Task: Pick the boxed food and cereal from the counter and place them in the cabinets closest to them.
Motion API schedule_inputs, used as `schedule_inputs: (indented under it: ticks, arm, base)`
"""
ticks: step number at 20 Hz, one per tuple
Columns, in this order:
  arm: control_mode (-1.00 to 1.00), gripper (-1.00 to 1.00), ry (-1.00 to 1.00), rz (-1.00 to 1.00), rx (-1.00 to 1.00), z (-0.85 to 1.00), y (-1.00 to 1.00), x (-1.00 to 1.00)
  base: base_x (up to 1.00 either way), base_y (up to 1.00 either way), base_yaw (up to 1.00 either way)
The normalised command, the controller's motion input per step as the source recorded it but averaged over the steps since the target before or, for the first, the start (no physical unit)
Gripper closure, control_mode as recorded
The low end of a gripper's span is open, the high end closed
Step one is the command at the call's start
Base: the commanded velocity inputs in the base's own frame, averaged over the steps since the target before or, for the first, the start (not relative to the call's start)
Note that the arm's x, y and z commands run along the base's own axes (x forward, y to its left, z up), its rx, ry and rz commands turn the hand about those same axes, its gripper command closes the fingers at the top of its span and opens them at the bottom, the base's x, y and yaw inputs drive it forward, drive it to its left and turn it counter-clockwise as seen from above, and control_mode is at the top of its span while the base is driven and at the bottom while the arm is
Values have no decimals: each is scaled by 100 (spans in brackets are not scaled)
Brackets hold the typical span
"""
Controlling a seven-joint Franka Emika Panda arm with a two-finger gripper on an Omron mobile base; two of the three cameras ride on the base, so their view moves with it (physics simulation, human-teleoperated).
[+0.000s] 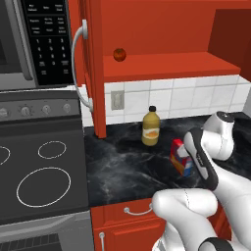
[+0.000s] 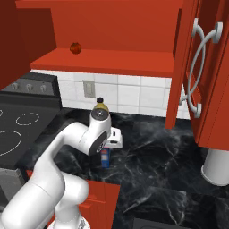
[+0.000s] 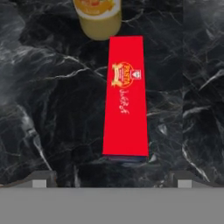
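The black stone-look table (image 3: pixel 52 109) with white veins shines glossy. A flat red cardboard-looking pasta box (image 3: pixel 126 96) seems smooth and matt; at its 12 o'clock, a yellow plastic-looking bottle (image 3: pixel 98 17) gleams faintly.

Arm (image 2: pixel 67 143) bent forward, wrist down, jaws apart

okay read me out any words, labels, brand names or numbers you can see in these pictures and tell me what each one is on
"PASTA": in the emblem on the red face of the pasta box on the counter; the smaller lettering under it is too blurred to read.
Orange label on the juice bottle: no legible text.
Microwave keypad: white button markings, too small to read.
Stove knobs: marks too small to read.
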Motion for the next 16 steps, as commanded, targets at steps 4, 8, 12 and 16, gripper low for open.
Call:
schedule_inputs:
  ticks: [4, 8, 12, 16]
  arm:
    - [-100, -100, -2, 0, 0, -13, 0, 25]
    - [-100, -100, -1, 0, 0, -13, 0, 22]
    - [-100, -100, -1, 0, 0, -16, -2, 18]
    - [-100, -100, -1, 0, 0, -16, -5, 15]
  base:
    - [0, 0, 0]
    - [0, 0, 0]
    - [0, 0, 0]
    - [0, 0, 0]
